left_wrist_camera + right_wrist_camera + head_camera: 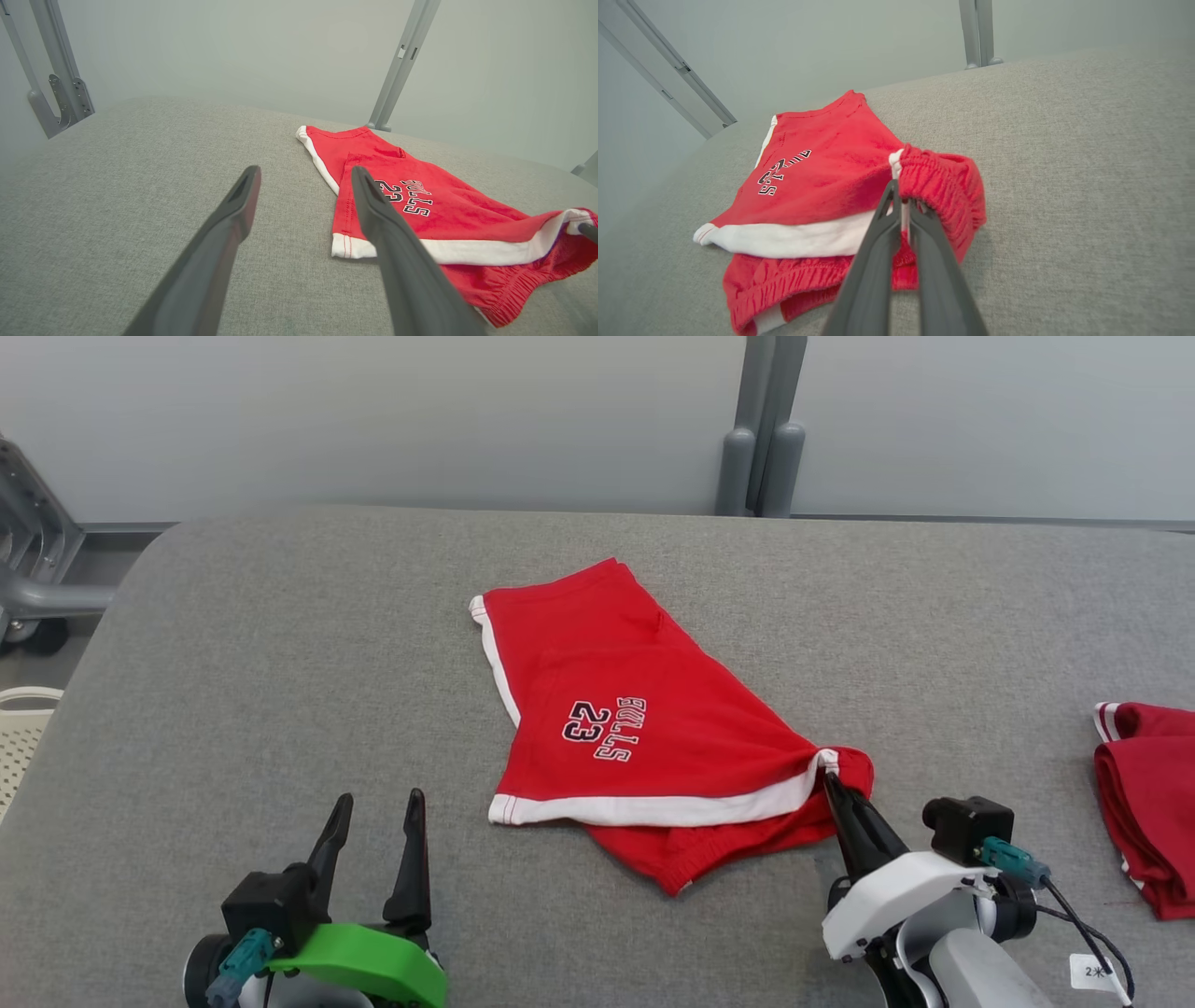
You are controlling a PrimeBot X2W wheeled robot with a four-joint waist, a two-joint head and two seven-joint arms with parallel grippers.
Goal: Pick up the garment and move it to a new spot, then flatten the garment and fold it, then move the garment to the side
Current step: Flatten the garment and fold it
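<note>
The garment [644, 709] is a pair of red shorts with white trim and "BULLS 23" lettering, folded over itself in the middle of the grey padded table [280, 644]. My right gripper [831, 782] is shut on the garment's near right corner, where the white hem meets the elastic waistband [924, 177]. In the right wrist view the fingers [882, 233] pinch that bunched edge. My left gripper [378, 803] stands open near the table's front left, apart from the garment [411, 200], with nothing between its fingers [233, 210].
A second red garment [1148, 793] lies at the table's right edge. A grey post [761, 439] rises behind the table. A metal frame [28, 560] and a pale perforated basket [19, 737] stand off the left side.
</note>
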